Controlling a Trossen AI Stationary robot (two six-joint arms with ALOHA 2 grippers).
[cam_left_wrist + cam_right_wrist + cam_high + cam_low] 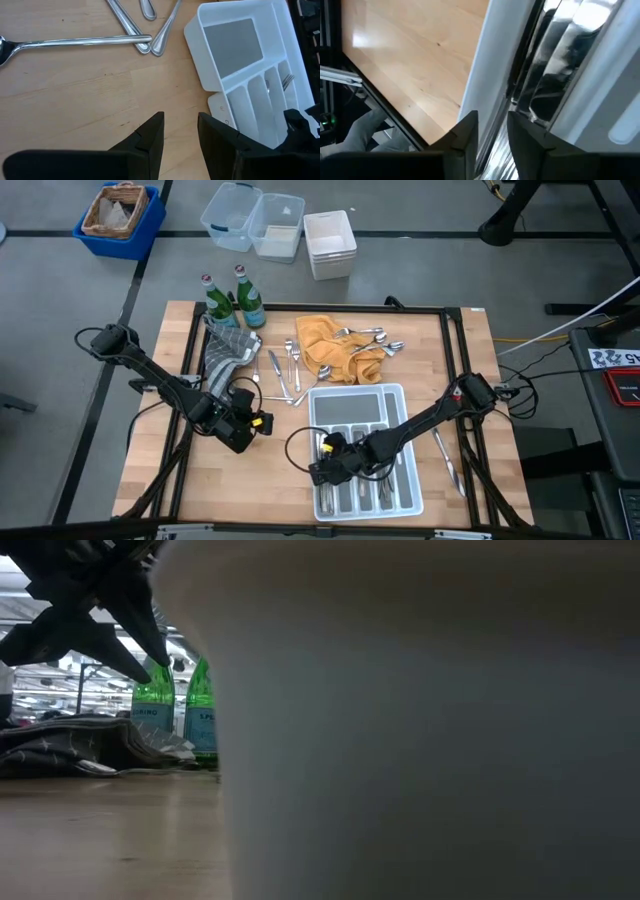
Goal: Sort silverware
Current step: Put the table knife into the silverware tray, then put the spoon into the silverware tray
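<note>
Now the big wooden table (150, 450) holds a white tray (395, 395) with long slots near its front. The right arm reaches across the tray, and the right gripper (330, 468) sits low over the slots at the tray's left end. Its fingers stand a little apart with nothing between them. To do this step well, I think it should lift straight up so it does not bump the forks already lying in the slots. The left gripper (250, 427) waits just left of the tray, fingers apart and empty. More silverware (285, 370) lies loose on the wood behind it. A pile of spoons (368, 340) rests on a yellow cloth (318, 340). One knife (447, 460) lies right of the tray.
</note>
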